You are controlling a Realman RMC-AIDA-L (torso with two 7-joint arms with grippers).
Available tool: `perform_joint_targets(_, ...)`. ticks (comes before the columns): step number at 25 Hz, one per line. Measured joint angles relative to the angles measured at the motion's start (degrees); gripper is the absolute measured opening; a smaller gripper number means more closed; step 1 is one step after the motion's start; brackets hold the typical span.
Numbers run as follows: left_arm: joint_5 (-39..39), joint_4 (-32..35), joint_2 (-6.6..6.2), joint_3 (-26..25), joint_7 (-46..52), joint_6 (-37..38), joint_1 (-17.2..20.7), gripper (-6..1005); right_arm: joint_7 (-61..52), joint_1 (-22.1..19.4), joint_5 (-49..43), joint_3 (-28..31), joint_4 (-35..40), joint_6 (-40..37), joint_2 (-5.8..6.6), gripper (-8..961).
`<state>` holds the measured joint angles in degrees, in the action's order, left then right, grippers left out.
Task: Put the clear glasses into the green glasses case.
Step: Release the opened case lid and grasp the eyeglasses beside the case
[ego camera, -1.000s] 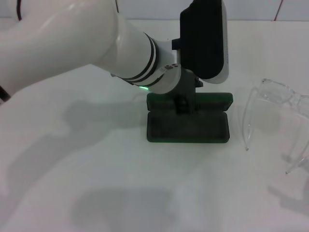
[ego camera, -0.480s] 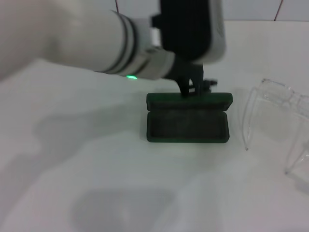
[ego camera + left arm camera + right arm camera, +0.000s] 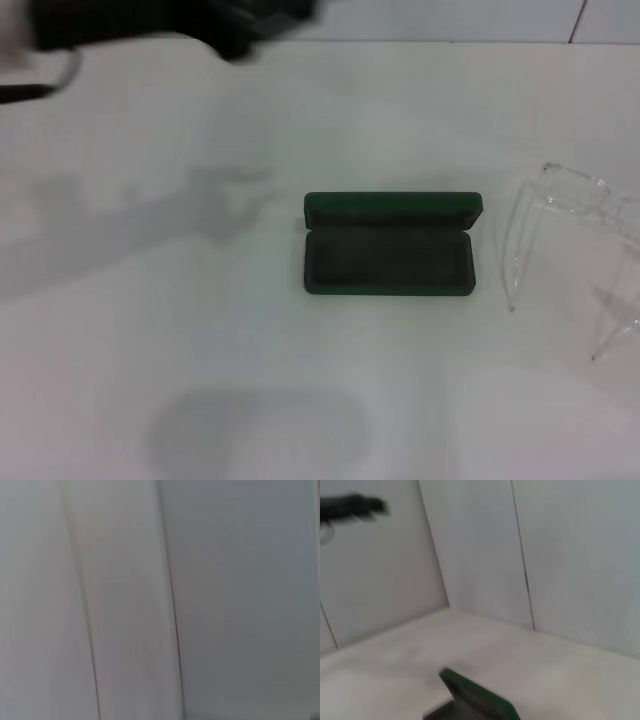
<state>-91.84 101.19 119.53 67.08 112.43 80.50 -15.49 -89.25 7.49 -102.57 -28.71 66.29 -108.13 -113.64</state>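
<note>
The green glasses case [image 3: 389, 245] is seen lying open at the middle of the white desk [image 3: 250, 380], its lid [image 3: 392, 209] raised at the far side and its dark lining turned upward. The clear glasses [image 3: 570, 240] are found on the desk to the right of the case, near but apart from it, with the temple arms pointed toward the robot. The left claw [image 3: 255, 25] is seen only as a dark blur at the far left, well away from the case; whether it is spread or pressed together cannot be told. The right claw is not shown.
</note>
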Motion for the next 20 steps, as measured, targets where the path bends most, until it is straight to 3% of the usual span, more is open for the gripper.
perform_joint_targets(3,9.71,-10.51,-0.07,-9.81,-0.95,7.33,-1.65,338,-12.49,5.06,-6.8,-0.43,11.11,-0.49,0.12,755)
perform_joint_targets(7,10.58,-21.04,-0.08,-14.81,-4.0,11.86,-3.55,190,-16.25,6.95,-9.5,-0.77,15.26,-0.73,-0.03,739)
perform_joint_targets(8,10.4,-23.2,-0.08,-15.28,-5.14,12.27,-3.57,148,-24.35,12.75,-19.56,-4.25,23.28,-0.21,0.33,735)
perform_joint_targets(9,10.24,-24.64,-0.09,-15.5,-6.02,12.37,-3.58,105,-26.58,15.62,-23.83,-6.34,24.78,0.27,0.98,731)
perform_joint_targets(10,10.12,-25.69,-0.08,-15.64,-6.58,12.41,-3.59,96,-29.31,20.18,-30.73,-9.23,23.81,0.73,2.56,727)
perform_joint_targets(14,9.59,-29.78,-0.09,-15.72,-8.33,12.39,-3.89,58,-31.81,28.99,-39.9,-12.09,17.53,0.69,5.05,711)
perform_joint_targets(20,9.58,-35.07,0.01,-15.83,-11.09,12.14,-4.16,51,-31.18,36.5,-46.92,-15.44,5.7,4.39,6.42,686)
